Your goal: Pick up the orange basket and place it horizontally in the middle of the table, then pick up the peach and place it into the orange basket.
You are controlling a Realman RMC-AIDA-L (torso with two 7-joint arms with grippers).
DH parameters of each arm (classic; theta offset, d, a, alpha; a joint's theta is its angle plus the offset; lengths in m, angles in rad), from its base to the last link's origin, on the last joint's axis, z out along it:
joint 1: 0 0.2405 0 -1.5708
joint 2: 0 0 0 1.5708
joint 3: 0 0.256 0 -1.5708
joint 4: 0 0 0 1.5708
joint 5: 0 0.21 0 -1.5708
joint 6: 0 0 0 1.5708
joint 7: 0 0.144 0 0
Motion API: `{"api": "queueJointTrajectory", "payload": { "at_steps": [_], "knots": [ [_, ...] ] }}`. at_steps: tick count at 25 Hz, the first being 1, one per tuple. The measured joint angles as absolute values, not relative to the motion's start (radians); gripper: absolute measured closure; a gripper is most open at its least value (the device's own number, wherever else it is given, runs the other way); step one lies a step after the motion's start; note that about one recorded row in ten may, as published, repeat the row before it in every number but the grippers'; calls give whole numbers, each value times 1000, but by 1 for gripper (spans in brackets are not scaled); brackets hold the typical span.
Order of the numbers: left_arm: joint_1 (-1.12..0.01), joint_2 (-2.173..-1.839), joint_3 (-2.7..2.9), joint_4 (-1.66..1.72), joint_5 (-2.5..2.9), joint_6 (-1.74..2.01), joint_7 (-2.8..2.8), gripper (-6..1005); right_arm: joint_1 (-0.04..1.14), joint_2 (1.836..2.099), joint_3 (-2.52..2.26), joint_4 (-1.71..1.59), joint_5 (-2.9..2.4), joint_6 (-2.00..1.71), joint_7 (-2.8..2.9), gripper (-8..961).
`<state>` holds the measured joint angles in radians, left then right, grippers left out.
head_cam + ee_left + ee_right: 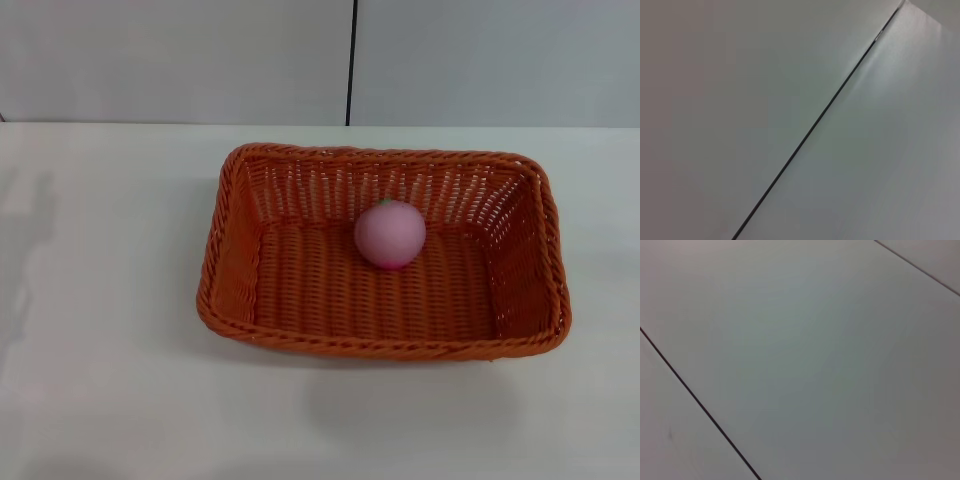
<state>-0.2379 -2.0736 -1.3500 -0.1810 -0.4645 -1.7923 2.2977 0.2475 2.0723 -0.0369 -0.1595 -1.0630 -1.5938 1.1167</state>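
Basket (300, 290), orange woven wicker with slatted flaring sides and braided rim, lay lengthwise across the middle of the white tabletop (100, 300), holding the smooth, round pink peach (389, 233) near its back wall; neither pincer was visible, so their state cannot be told.

wall (180, 60): pale grey panels behind the table, split by a dark vertical seam (351, 62) | table (100, 350): plain white, glossy, faint soft shadows on its surface | wrist views: grey panel surfaces crossed by thin dark diagonal seams (810, 130) | light: even, diffuse
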Motion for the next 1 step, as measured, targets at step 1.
{"api": "queueJointTrajectory", "payload": {
  "at_steps": [1],
  "knots": [
    [-238,-2074,-1350,-181,-464,-1792,2298,559,247,2072,-37,-159,-1063,-1594,1117,502]
  ]
}}
